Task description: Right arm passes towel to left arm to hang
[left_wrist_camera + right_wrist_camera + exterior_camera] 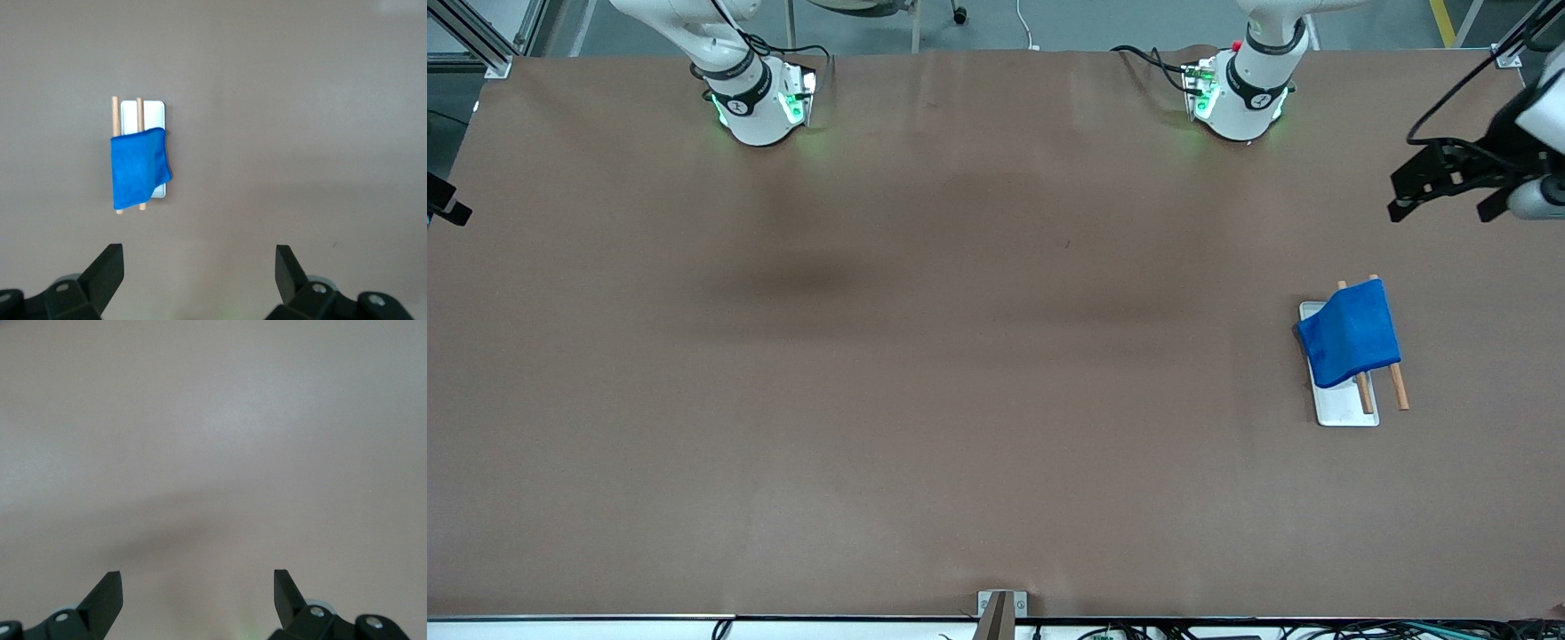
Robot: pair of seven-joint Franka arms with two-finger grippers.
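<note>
The blue towel (1350, 333) hangs draped over two wooden rods (1398, 387) of a small rack with a white base (1347, 409), toward the left arm's end of the table. It also shows in the left wrist view (138, 167). My left gripper (1445, 212) is open and empty, up in the air over the table's edge at that end, apart from the towel. Its fingers (107, 267) stand wide apart in the left wrist view. My right gripper (198, 587) is open and empty over bare table, and the towel is out of its view.
The brown table (960, 356) spreads wide between the two arm bases (756, 98) (1240, 89). A small metal bracket (1000, 609) sits at the table's edge nearest the front camera.
</note>
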